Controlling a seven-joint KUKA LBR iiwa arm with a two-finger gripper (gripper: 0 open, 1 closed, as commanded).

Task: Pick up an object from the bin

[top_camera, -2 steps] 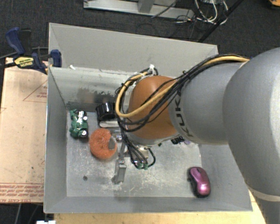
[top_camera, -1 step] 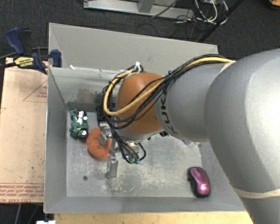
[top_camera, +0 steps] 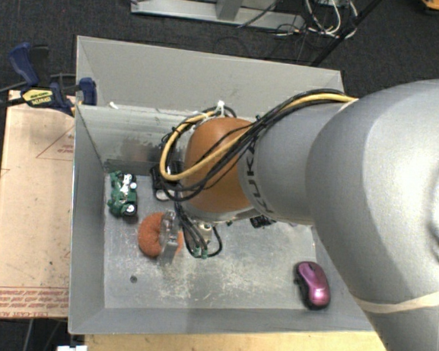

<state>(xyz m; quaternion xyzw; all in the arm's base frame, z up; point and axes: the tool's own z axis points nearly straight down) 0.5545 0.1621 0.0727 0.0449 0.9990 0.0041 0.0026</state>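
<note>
Target candidate: rounded rust-brown lump (top_camera: 151, 235), on the bin floor, left of centre and towards the near side. Can't name it more closely than that; it has a matte surface and a roughly ball-like shape.

The gripper (top_camera: 169, 246) is down at floor level right at the lump's right edge. Its metal tip overlaps the lump's outline from this angle, so it is touching or just beside it. Can't tell how far open the gripper is, or whether it has hold of the lump; the wrist blocks the line of sight.

Arm (top_camera: 357, 175): comes in from the right. The big grey link crosses over the right half of the bin and the wrist points steeply down over the bin's middle. The orange cover (top_camera: 212, 170) on the wrist sits directly above and slightly right of the lump. Black and yellow cables (top_camera: 318, 97) run along the link and loop round the cover's left side.

Other contents:
- Green toy-like piece with white bits (top_camera: 123, 195), far-left of the lump near the left wall, apart from the gripper.
- Purple computer mouse (top_camera: 313, 284), near-right part of the floor, well apart from lump and gripper, just at the edge of the arm's outline.

Bin (top_camera: 86, 220): grey metal with sloped walls and a scuffed floor.
</note>
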